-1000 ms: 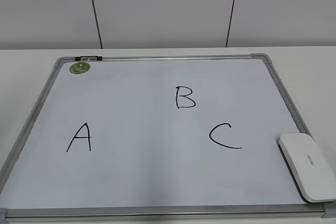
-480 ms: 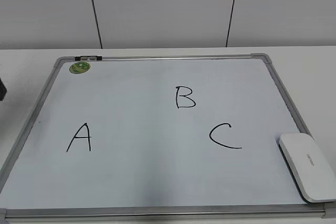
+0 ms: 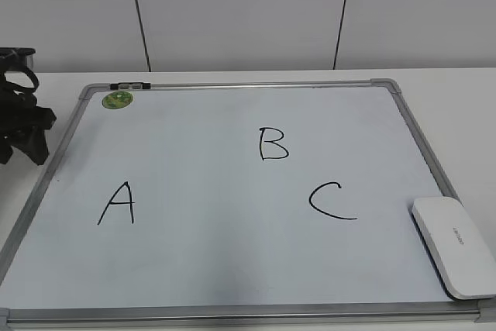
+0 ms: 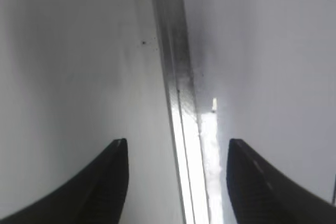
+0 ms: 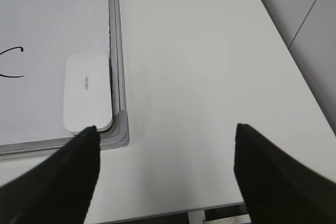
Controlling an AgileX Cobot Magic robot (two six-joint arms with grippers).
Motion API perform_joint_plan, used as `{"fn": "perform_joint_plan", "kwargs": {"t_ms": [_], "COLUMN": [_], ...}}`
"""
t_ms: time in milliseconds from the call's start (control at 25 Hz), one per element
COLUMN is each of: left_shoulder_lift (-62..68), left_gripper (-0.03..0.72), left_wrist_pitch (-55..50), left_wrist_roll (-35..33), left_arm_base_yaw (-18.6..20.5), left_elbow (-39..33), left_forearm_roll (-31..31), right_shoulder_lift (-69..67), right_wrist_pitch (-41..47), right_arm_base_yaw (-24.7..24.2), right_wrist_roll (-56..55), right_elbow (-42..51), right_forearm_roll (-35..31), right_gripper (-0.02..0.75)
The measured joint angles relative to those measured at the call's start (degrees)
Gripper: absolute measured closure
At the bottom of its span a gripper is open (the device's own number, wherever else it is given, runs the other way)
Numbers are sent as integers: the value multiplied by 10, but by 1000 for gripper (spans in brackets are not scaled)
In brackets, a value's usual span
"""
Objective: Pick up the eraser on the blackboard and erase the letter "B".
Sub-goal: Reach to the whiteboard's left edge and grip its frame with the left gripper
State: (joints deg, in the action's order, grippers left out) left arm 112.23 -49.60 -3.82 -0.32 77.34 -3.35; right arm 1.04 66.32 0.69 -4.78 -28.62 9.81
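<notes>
The blackboard [image 3: 201,253], a white dry-erase board with a grey frame, lies flat on the table. The letter "B" [image 3: 273,144] is right of its middle, with "A" [image 3: 118,203] at the left and "C" [image 3: 333,201] at the lower right. The white eraser [image 3: 456,247] lies on the board's near right corner. It also shows in the right wrist view [image 5: 86,92]. My left gripper [image 3: 23,149] is open and empty over the board's left frame [image 4: 176,77]. My right gripper [image 5: 165,129] is open and empty above bare table, right of the eraser.
A round green sticker [image 3: 118,100] sits at the board's far left corner. The white table [image 5: 210,51] stretches right of the board to its edge. A panelled wall [image 3: 248,13] stands behind.
My left arm has come into the exterior view at the far left, beside the board's left frame. The board, letters and eraser have not moved.
</notes>
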Motion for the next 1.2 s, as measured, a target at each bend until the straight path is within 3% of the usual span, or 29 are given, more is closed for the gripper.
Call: {"fn": "perform_joint_plan", "kwargs": {"t_ms": [160,480,1040,1200], "left_shoulder_lift": [33,70,106,109], "left_gripper": [305,321,379,456], "left_wrist_pitch": [0,-1,0,-5], "left_wrist_roll": [-19,-85,-89,-89], "left_arm_base_yaw": [22,35,35,35], "left_elbow": [31,52,55,58], "left_forearm_roll": [-12,-81,-86,-91], "right_shoulder_lift": [0,0,0,0], "right_wrist_pitch": [0,0,0,0], "right_arm_base_yaw": [0,0,0,0], "right_wrist_roll": [0,0,0,0], "right_elbow": [0,0,0,0], "right_forearm_roll": [0,1,1,1], "right_gripper": [148,148,148,148]}}
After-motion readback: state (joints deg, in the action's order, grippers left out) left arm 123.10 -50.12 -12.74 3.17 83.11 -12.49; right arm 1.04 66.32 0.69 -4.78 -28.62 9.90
